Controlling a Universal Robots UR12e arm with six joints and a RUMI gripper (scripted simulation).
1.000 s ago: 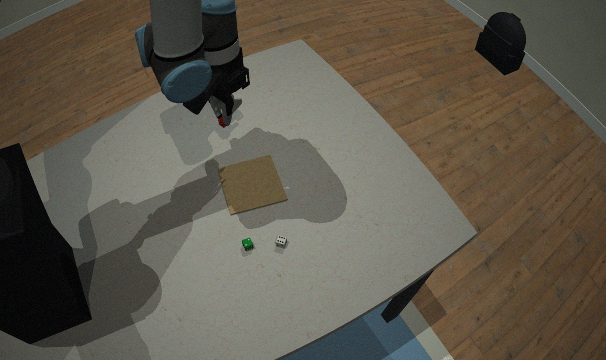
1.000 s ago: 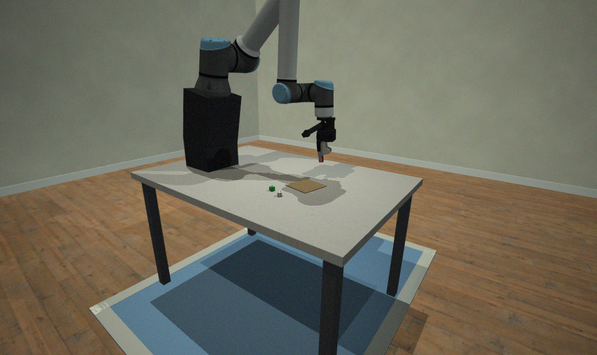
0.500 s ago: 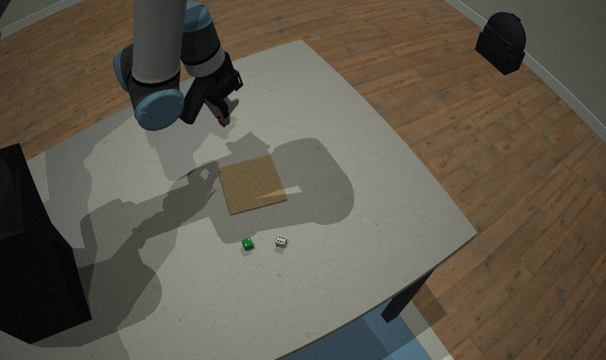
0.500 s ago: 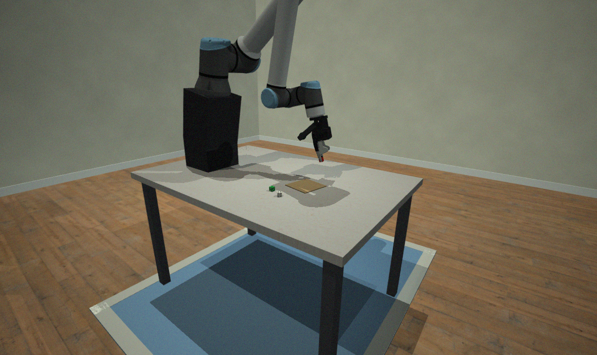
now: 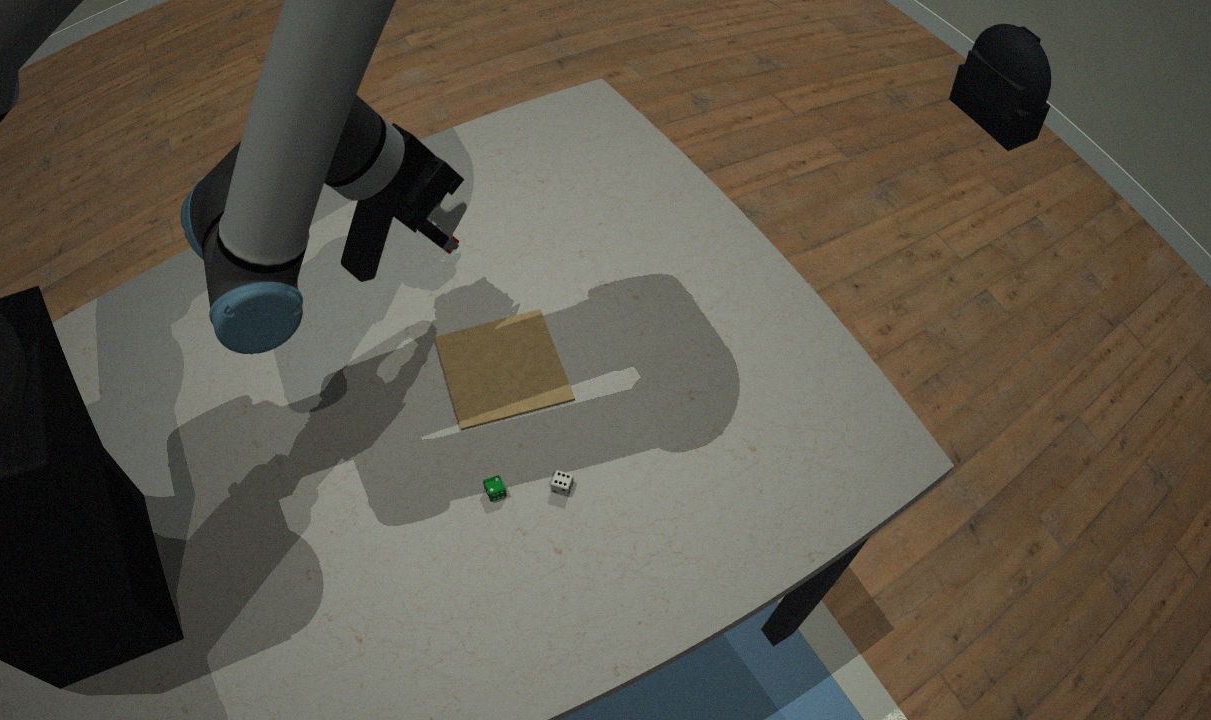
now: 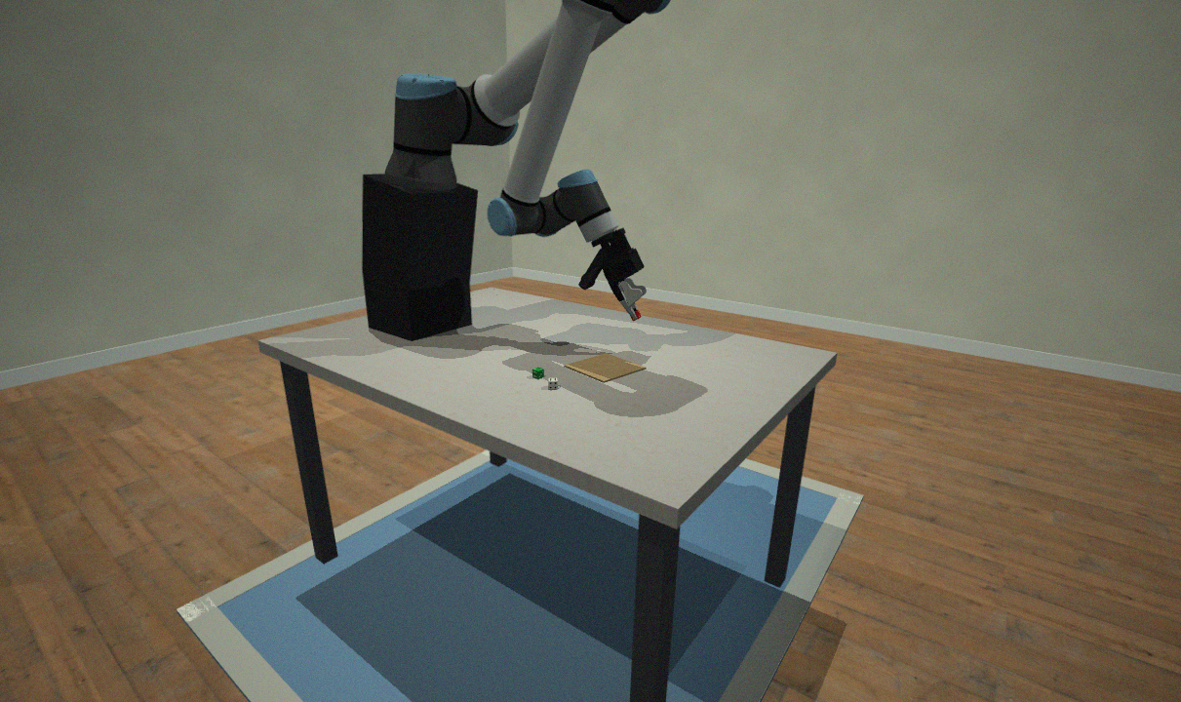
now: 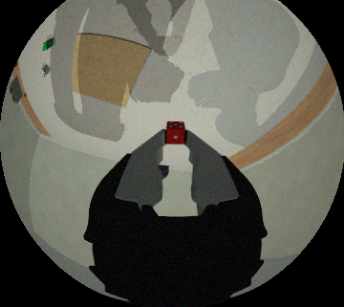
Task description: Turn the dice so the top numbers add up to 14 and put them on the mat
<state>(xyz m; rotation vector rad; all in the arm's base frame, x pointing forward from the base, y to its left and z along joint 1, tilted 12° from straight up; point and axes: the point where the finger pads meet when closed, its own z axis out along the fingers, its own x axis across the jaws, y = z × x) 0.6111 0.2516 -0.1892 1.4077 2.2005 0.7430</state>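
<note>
My gripper is tilted and shut on a red die, held above the table beyond the mat in the top view. In the wrist view one pip shows on the die's near face and several on its other visible face. The tan mat lies flat with no die on it. A green die and a white die sit flat on the table beside the mat. The white die shows six on top; the green die's top number is hard to read.
The table has its edges well out from the mat. The black robot pedestal stands at its left. Arm shadows fall across the mat and table. A dark rounded object shows at the upper right of the top view.
</note>
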